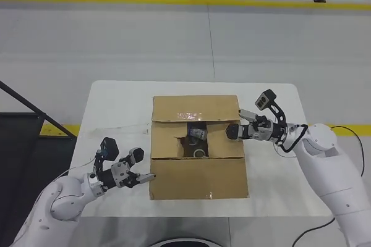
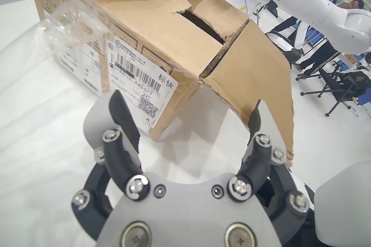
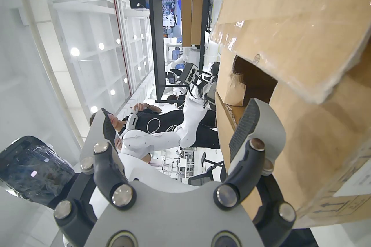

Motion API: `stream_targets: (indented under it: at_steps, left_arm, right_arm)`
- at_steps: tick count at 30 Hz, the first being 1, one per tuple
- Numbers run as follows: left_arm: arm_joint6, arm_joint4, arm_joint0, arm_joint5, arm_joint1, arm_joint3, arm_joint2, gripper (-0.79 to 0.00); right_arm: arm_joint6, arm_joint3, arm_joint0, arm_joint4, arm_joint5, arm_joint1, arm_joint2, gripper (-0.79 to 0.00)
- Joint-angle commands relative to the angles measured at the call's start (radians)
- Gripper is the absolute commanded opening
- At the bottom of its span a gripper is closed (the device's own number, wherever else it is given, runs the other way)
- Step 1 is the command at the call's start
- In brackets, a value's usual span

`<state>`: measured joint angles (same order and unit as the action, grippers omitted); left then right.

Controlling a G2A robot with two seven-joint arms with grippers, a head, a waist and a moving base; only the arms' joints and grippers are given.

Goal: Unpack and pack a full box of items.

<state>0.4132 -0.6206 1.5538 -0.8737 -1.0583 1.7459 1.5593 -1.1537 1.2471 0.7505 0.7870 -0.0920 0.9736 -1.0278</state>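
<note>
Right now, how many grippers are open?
2. The left gripper is off the near corner of the box, above the table. The right gripper is at the opposite side of the box top. Neither holds anything.

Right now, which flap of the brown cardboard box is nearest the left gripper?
The robot-side flap, angled outward, with the open left gripper at its corner; the opposite flap lies beyond the opening.

Cardboard box (image 1: 198, 179) on white table (image 1: 117, 105)
</note>
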Motion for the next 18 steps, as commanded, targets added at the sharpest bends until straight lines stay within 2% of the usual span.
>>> stream_targets:
  at_steps: [1,10,18]
  left_arm:
    - [-0.003,0.002,0.000,0.001,0.001,-0.001,-0.002,0.000]
    - [-0.015,0.007,-0.001,0.012,0.006,-0.001,-0.009,0.000]
    - [-0.029,0.004,-0.002,0.022,0.010,-0.004,-0.017,0.000]
  right_arm:
    - [0.001,-0.023,-0.018,-0.001,-0.002,0.007,0.009,0.000]
    - [0.013,-0.112,-0.080,0.006,0.016,0.036,0.040,0.000]
    - [-0.057,-0.153,-0.112,-0.008,0.043,0.050,0.060,0.000]
